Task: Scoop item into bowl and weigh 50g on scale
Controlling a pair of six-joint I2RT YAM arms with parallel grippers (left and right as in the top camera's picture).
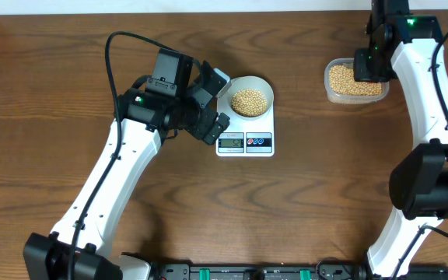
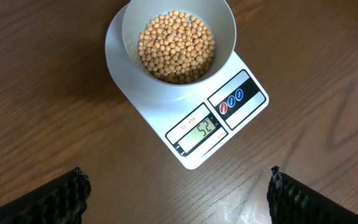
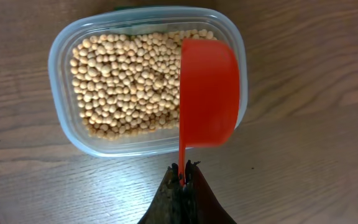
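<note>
The small, round, tan beans (image 2: 176, 46) lie in the white bowl (image 2: 225, 28), which stands on the flat white scale (image 2: 157, 112). Its display (image 2: 199, 130) reads 52. Bare bench (image 2: 42, 93) lies all around the scale. The left claw (image 2: 179, 193) is spread wide, holding nothing, near the scale. The right claw (image 3: 182, 173) is clenched on a red scoop (image 3: 207, 93) over the clear tub (image 3: 59, 106) of beans.

The table (image 1: 302, 202) is dark brown wood with visible grain and a soft sheen. The scale (image 2: 160, 121) looks like smooth white plastic, with a glossier printed panel at 5 o'clock from the bowl (image 2: 222, 25), itself smooth and matt. The beans (image 2: 176, 46) are dull-skinned. The tub (image 3: 64, 93) is clear, shiny plastic; the scoop (image 3: 208, 93) smooth red plastic. The left gripper (image 2: 178, 196) has black, ribbed pads (image 2: 55, 199).
</note>
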